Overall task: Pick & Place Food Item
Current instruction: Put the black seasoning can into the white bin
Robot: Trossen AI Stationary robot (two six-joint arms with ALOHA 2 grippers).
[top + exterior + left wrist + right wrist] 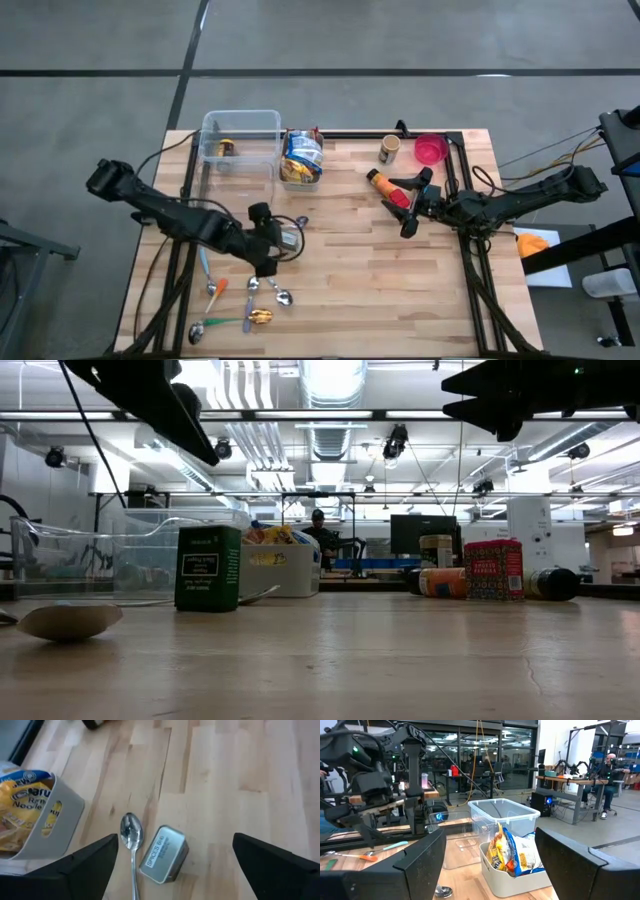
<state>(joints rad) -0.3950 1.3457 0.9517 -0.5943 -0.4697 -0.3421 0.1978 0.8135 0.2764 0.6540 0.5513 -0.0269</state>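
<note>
High view first: the small spice tin [290, 238] sits on the wooden table [350, 300] just off the left tool [268, 236], near the middle of the boards and a little left of centre. Left wrist view looks right down on that tin [164, 853]; its label reads "SPICES", it lies tilted on the wood with a spoon [132, 845] just beside it, and the left tool's two dark fingers [80, 867] stand wide apart on either side, touching nothing. Low view has the tin [208, 567] standing as a dark green box on the table top, with a spoon bowl [68, 620] lying nearer the camera.

Beyond the tin, a grey bin of noodle packets [301, 158] sits at the far edge, and a clear plastic tub [240, 140] stands right next to it, with a small jar inside. Nearer the front edge, a scatter of spoons [270, 292] and an orange-handled utensil [217, 290] lies well apart from the tin.

Over on the right, the right tool [418, 200] hangs above the table with its fingers parted and nothing between them. An orange bottle [378, 182] lies on its side by it, a pink bowl [431, 150] and a small jar [389, 149] sit at the far corner. A person sits in the room behind.
</note>
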